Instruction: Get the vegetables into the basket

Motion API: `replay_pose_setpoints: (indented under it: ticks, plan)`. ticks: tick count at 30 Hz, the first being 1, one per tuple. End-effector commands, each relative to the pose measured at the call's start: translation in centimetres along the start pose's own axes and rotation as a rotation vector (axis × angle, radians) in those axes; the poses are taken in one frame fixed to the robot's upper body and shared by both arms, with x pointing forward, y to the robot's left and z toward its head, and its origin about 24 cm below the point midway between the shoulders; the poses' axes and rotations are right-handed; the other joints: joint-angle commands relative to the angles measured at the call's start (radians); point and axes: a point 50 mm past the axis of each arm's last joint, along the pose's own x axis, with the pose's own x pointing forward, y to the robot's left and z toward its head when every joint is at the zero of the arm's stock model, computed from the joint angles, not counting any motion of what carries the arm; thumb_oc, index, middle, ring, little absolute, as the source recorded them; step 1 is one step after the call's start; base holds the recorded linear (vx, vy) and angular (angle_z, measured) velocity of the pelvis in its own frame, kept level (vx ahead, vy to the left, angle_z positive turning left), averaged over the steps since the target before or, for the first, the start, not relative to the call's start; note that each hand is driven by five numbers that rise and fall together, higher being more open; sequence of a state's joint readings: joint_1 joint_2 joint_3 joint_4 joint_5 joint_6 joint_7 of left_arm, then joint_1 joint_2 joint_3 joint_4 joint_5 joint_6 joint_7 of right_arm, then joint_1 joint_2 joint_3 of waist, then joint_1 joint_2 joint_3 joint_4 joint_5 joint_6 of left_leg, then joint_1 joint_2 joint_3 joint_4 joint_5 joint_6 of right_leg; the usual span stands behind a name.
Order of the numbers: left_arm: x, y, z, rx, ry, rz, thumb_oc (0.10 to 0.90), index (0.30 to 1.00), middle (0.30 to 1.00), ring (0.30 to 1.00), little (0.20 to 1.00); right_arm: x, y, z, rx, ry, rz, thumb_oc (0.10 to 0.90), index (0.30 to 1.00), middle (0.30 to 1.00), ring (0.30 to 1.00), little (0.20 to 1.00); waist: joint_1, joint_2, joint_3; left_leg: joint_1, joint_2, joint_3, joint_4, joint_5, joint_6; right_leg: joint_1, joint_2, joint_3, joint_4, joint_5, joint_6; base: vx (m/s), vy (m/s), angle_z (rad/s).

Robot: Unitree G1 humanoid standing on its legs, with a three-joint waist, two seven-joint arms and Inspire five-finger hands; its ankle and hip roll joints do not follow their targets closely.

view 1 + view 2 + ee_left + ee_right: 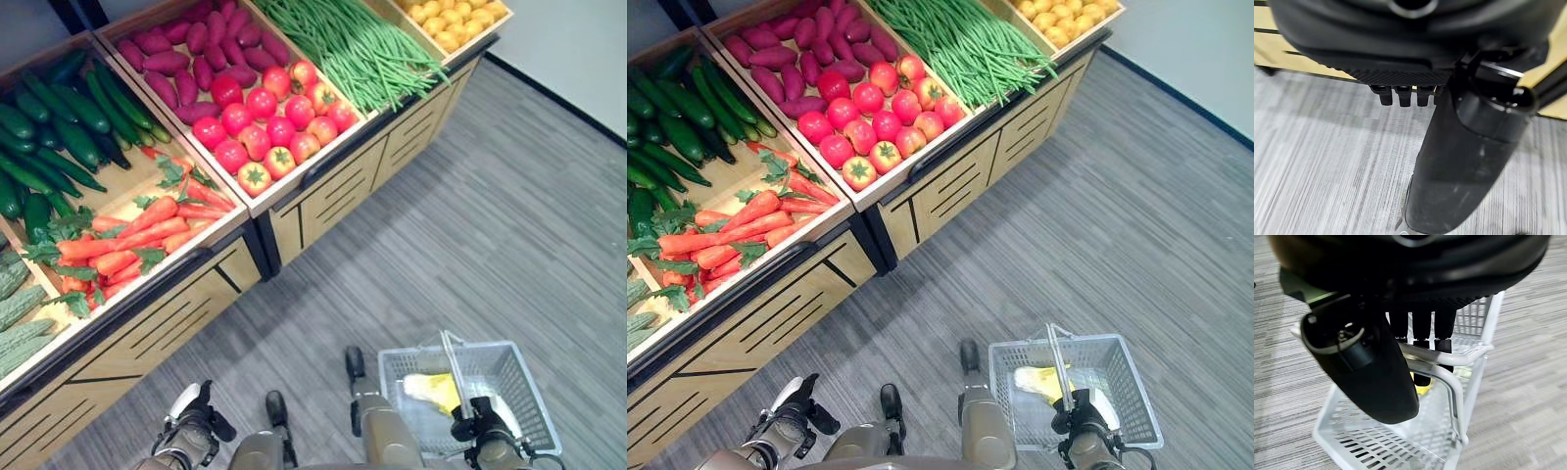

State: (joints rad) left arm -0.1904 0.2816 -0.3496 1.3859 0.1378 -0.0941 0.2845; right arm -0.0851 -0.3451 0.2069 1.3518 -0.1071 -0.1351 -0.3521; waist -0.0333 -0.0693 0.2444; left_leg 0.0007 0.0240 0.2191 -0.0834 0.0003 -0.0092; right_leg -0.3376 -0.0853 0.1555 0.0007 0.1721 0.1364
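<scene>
- Two hands showing low in the head views: right hand [1073, 423] curling its fingers [1421, 333] round the handle [1447, 367] of a pale plastic basket [509, 377], which is hanging just above the grey floor [470, 225].
- Something yellow [434, 390] is lying inside the basket.
- Left hand [191, 426] is hanging over the floor holding nothing, fingers [1400, 95] wide open.
- Vegetables are sitting in wooden display bins [260, 206] ahead: carrots [147, 230], tomatoes [269, 122], cucumbers [59, 127], purple sweet potatoes [196, 54], green beans [358, 44], small yellow fruits [456, 18] at the far end.
</scene>
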Motion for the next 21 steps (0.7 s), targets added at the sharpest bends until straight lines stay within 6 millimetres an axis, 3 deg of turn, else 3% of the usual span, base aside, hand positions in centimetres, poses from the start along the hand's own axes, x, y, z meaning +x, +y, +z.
replay_pose_setpoints:
  ticks: [1, 3, 6, 11, 12, 14, 16, 17, 19, 21]
  plan:
    - [0.3, 0.8, 0.8, -0.041, -0.026, 0.038, 0.900, 1.000, 1.000, 1.000, 1.000, 1.0, -4.0, 0.8, -0.004, -0.052, -0.132, 0.400, 0.300, 0.300, 0.300, 0.300, -0.014, 0.007, 0.015, 0.009, -0.009, -0.009, 0.116, -0.071, -0.020, -0.062, 0.011, 0.011, 0.097, -0.006, 0.040, 0.15, -0.129, 0.86]
    - [0.2, 0.5, 0.5, -0.039, -0.009, 0.028, 0.900, 1.000, 1.000, 1.000, 1.000, 0.9, -4.2, 0.1, -0.007, -0.033, -0.128, 0.400, 0.300, 0.300, 0.300, 0.300, -0.020, 0.008, 0.002, 0.039, -0.011, -0.060, 0.127, -0.088, -0.027, -0.036, 0.018, 0.007, 0.119, -0.010, 0.026, 0.21, -0.251, 0.44]
    - [-0.1, 0.0, -0.2, -0.068, 0.028, 0.026, 0.900, 1.000, 1.000, 1.000, 1.000, 1.0, -4.5, -0.1, -0.026, -0.027, -0.130, 0.400, 0.300, 0.300, 0.300, 0.300, -0.009, 0.019, -0.015, 0.049, 0.019, -0.083, 0.150, -0.080, -0.049, -0.011, 0.033, -0.033, 0.132, -0.028, 0.003, 0.23, -0.332, 0.59]
    - [-0.3, -1.0, 0.1, -0.115, 0.043, 0.021, 0.900, 1.000, 1.000, 1.000, 1.000, 0.6, -5.2, -2.2, -0.035, 0.019, -0.142, 0.400, 0.300, 0.300, 0.300, 0.300, -0.005, 0.056, -0.019, -0.012, 0.063, -0.110, 0.269, 0.016, -0.101, 0.043, 0.027, -0.140, 0.156, -0.096, -0.052, 0.14, -0.297, 0.77]
    - [-0.2, -1.0, 0.4, -0.108, 0.034, 0.023, 0.900, 1.000, 1.000, 1.000, 1.000, 0.4, -5.2, -2.8, -0.029, 0.038, -0.145, 0.400, 0.300, 0.300, 0.300, 0.300, -0.012, 0.060, -0.017, -0.026, 0.073, -0.081, 0.293, 0.025, -0.102, 0.054, 0.017, -0.160, 0.157, -0.106, -0.058, 0.04, -0.163, 1.11]
    - [0.0, -0.7, 1.9, -0.079, -0.016, 0.037, 0.900, 1.000, 1.000, 1.000, 1.000, -0.1, -4.7, -4.5, -0.009, 0.099, -0.148, 0.400, 0.300, 0.300, 0.300, 0.300, -0.028, 0.072, -0.010, -0.060, 0.138, 0.050, 0.261, 0.076, -0.108, 0.087, -0.020, -0.225, 0.151, -0.126, -0.063, -0.01, -0.110, 1.13]
    - [0.1, -0.7, 2.8, -0.047, -0.050, 0.041, 0.900, 1.000, 1.000, 1.000, 1.000, -0.5, -4.5, -5.5, 0.006, 0.139, -0.157, 0.400, 0.300, 0.300, 0.300, 0.300, -0.042, 0.080, -0.008, -0.083, 0.181, 0.122, 0.189, 0.096, -0.121, 0.111, -0.052, -0.270, 0.137, -0.134, -0.049, 0.03, 0.037, 1.44]
    - [0.1, -0.7, 2.9, -0.028, -0.060, 0.046, 0.900, 1.000, 1.000, 1.000, 1.000, -0.6, -4.4, -5.7, 0.014, 0.148, -0.164, 0.400, 0.300, 0.300, 0.300, 0.300, -0.040, 0.092, -0.012, -0.113, 0.203, 0.124, 0.131, 0.134, -0.131, 0.116, -0.063, -0.284, 0.131, -0.131, -0.040, 0.10, 0.134, 0.95]
    - [0.0, -0.7, 2.3, -0.015, -0.047, 0.045, 0.900, 1.000, 1.000, 1.000, 1.000, -0.6, -4.1, -5.6, 0.001, 0.151, -0.149, 0.400, 0.300, 0.300, 0.300, 0.300, -0.039, 0.098, -0.017, -0.097, 0.186, 0.103, 0.095, 0.127, -0.122, 0.120, -0.075, -0.276, 0.139, -0.136, -0.031, 0.16, 0.278, 0.74]
    - [0.0, -0.6, 2.1, 0.015, -0.057, 0.042, 0.900, 1.000, 1.000, 1.000, 1.000, -0.6, -3.6, -5.4, 0.010, 0.172, -0.138, 0.400, 0.300, 0.300, 0.300, 0.300, -0.034, 0.088, -0.026, -0.070, 0.153, 0.143, 0.046, 0.122, -0.107, 0.130, -0.100, -0.253, 0.119, -0.109, -0.010, 0.13, 0.352, -0.22]
